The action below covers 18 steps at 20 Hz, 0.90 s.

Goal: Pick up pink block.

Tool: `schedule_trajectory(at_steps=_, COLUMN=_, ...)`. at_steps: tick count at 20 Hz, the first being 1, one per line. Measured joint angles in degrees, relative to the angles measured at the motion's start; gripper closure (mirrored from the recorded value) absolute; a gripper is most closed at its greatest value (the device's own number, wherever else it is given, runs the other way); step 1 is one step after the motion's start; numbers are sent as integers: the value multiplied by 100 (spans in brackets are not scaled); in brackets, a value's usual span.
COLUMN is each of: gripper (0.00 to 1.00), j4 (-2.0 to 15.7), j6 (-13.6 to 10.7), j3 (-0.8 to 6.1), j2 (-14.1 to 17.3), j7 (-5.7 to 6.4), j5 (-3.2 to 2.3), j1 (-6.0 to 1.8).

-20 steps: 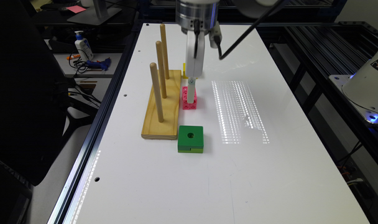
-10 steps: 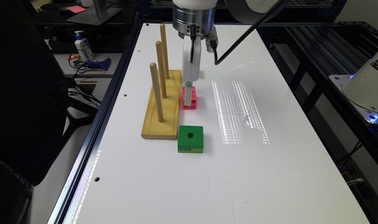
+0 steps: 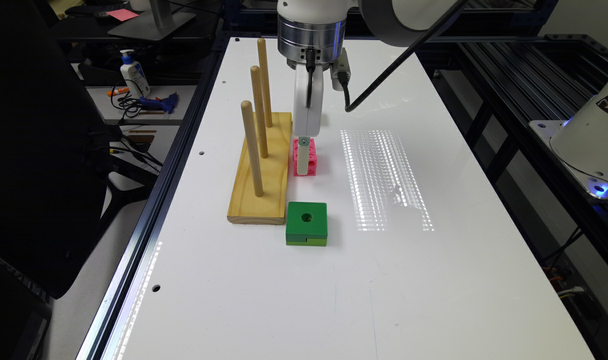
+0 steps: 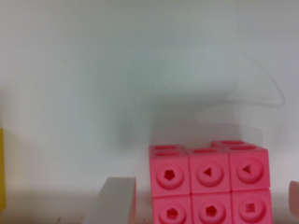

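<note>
On the white table (image 3: 434,280), wooden peg base (image 3: 261,175) sits beside the pink block (image 3: 308,159), green block (image 3: 307,223) nearby; my gripper (image 3: 303,161) straddles pink, fingers (image 4: 114,203) apart, not clamping.

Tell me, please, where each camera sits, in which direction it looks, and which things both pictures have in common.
Exterior view: off the arm, raised at one end of the white table, looking down along it; the arm and gripper show above the pink block.
Wrist view: on the wrist, close over the table, facing the pink block; a finger shows on each side of it.
Shared: the pink block, the gripper, the table.
</note>
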Motion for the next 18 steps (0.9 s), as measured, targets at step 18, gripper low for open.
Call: schedule_trajectory(at_steps=18, gripper=0, j4=230, j6=228, j3=19, j2=464, j7=1, j5=-3, j1=2)
